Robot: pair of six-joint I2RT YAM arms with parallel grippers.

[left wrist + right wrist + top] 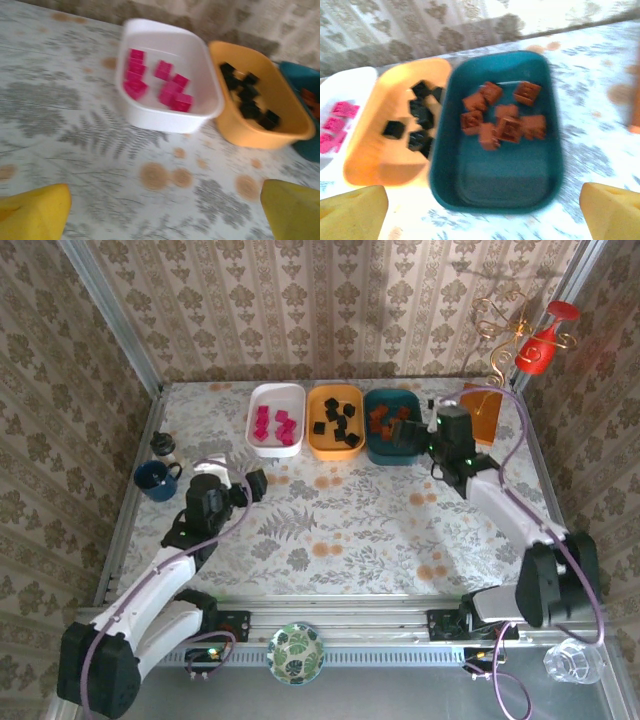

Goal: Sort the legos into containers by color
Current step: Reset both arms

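Note:
Three containers stand in a row at the back of the table: a white tray [252, 418], an orange tray [312, 410] and a dark teal tray [372, 445]. Pink legos [165, 70] lie in the white tray [170, 120], black legos [247, 95] in the orange tray [250, 135], brown-orange legos [507, 127] in the teal tray [505, 185]. My left gripper [255, 484] hovers over the cloth in front of the white tray, open and holding nothing [165, 210]. My right gripper [418, 438] hangs at the teal tray's near right corner, open and holding nothing [482, 210].
A dark blue mug [157, 480] and a small dark bottle [163, 445] stand at the left edge. An orange stand [482, 412] with gold wire [500, 320] and a red ornament [540, 345] occupy the back right corner. The floral cloth [340, 530] spreads in front of the trays.

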